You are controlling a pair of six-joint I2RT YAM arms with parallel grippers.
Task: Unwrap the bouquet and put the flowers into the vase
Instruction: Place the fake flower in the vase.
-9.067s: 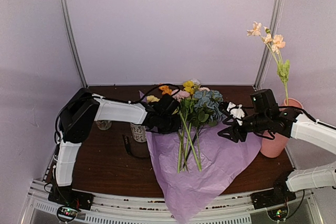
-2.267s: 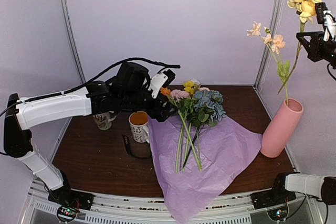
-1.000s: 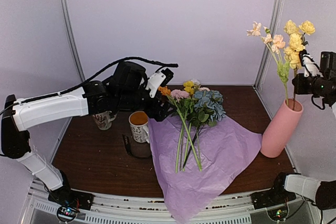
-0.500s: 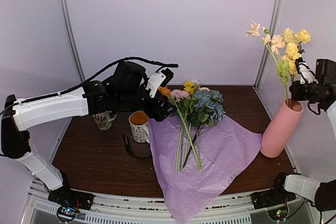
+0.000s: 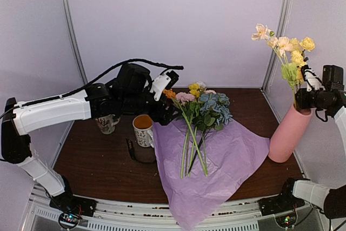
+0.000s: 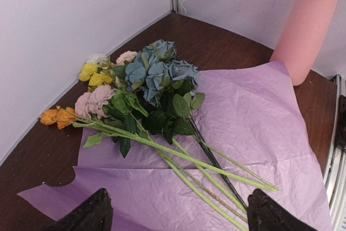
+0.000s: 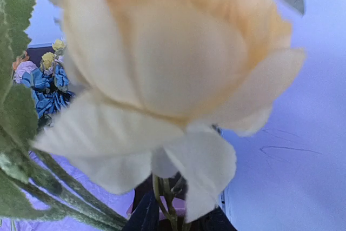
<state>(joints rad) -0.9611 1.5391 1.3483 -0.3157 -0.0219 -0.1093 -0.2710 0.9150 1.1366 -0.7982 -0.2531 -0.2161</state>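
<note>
Lower than a second ago, the right gripper (image 5: pixel 303 98) has brought the yellow stem (image 5: pixel 299 52) down until its blooms sit level with the peach spray (image 5: pixel 267 32) already standing in the vase (image 5: pixel 286 136), at 3 o'clock on the table (image 5: pixel 97 160). The left arm has not shifted. The gripper now hangs just at the vase mouth, with the stem running down into or right at the opening. The top view does not show how far in the stem goes. A pale yellow bloom fills the right wrist view, so I cannot tell whether the jaws are clamped on the stem or letting it go. The left gripper (image 6: pixel 175 216) stands wide open and holds nothing. It hovers at 10 o'clock of the spread tissue paper (image 5: pixel 227 160), near the two mugs (image 5: pixel 143 131). The rest of the flowers (image 5: pixel 208 109) lie loose on that paper at the table's centre, heads toward 12 o'clock and stems toward 6. The unwrapping looks done, and the step in hand is seating the second stem in the vase. By my reading, the next move calls for a clean release, then a straight lift clear of the blooms so that neither stem is dragged out or the tilted vase nudged. After that comes a reach to the pile for another stem.
</note>
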